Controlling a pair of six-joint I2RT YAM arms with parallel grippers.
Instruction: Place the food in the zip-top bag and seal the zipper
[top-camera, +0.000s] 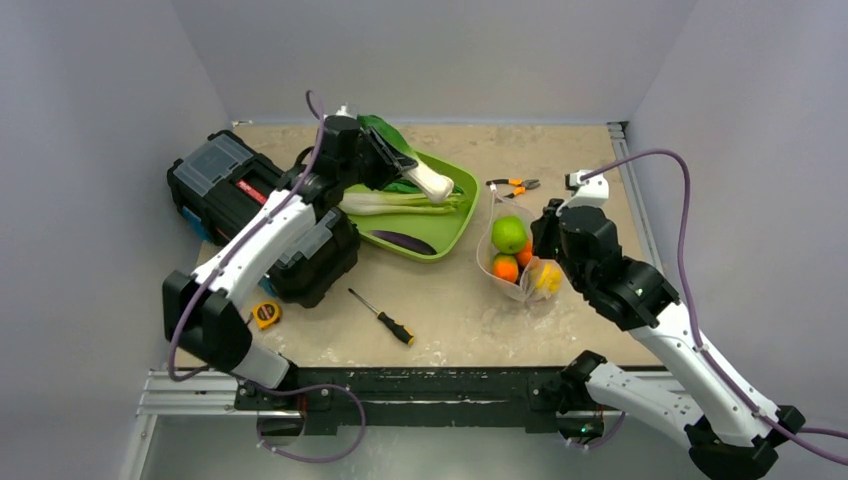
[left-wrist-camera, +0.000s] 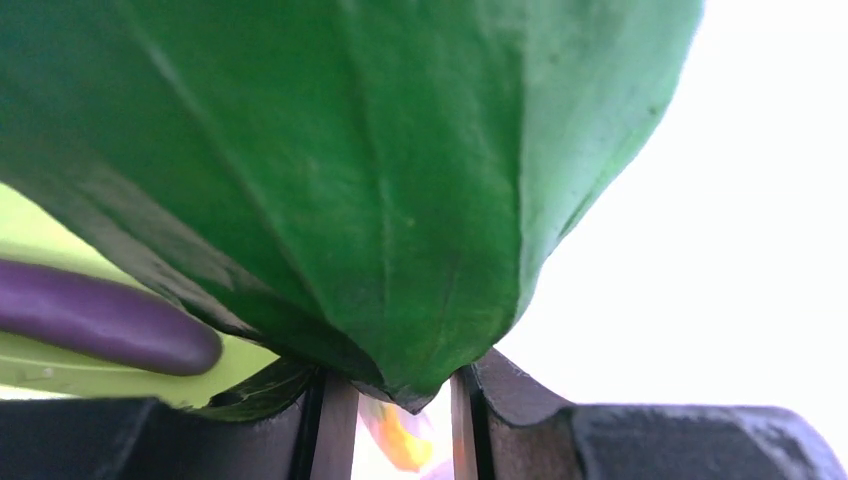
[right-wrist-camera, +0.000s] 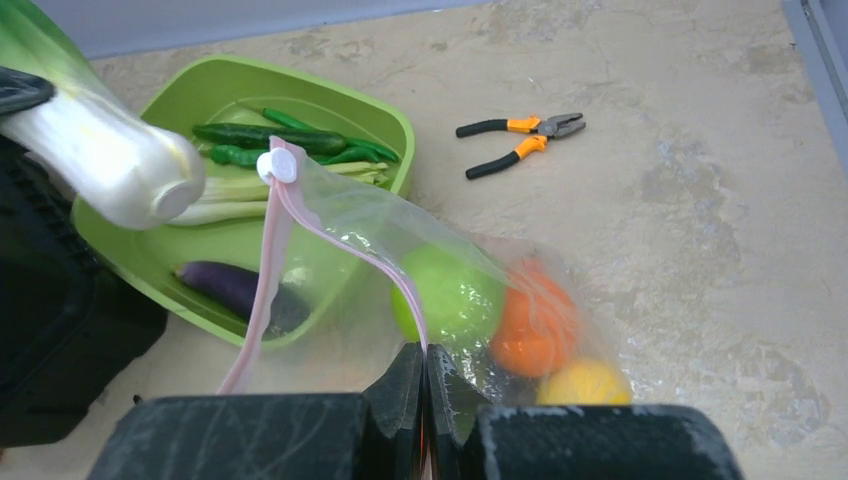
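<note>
My left gripper (top-camera: 385, 160) is shut on the leafy end of a leek, holding it in the air over the lime-green tray (top-camera: 455, 222). Its green leaf (left-wrist-camera: 350, 170) fills the left wrist view, pinched between my fingers (left-wrist-camera: 325, 425). The white stem (right-wrist-camera: 100, 150) points toward the zip-top bag (top-camera: 520, 285). My right gripper (right-wrist-camera: 425, 360) is shut on the bag's pinkish zipper (right-wrist-camera: 268, 270), holding the mouth open. Inside lie a green round fruit (right-wrist-camera: 445, 295), an orange (right-wrist-camera: 535, 320) and a yellow lemon (right-wrist-camera: 585, 385). An eggplant (top-camera: 403, 241) and green pods (right-wrist-camera: 270, 135) stay in the tray.
A black toolbox (top-camera: 250, 215) stands left of the tray under my left arm. A yellow tape measure (top-camera: 265, 314) and a screwdriver (top-camera: 382, 317) lie near the front edge. Orange-handled pliers (top-camera: 513, 185) lie behind the bag.
</note>
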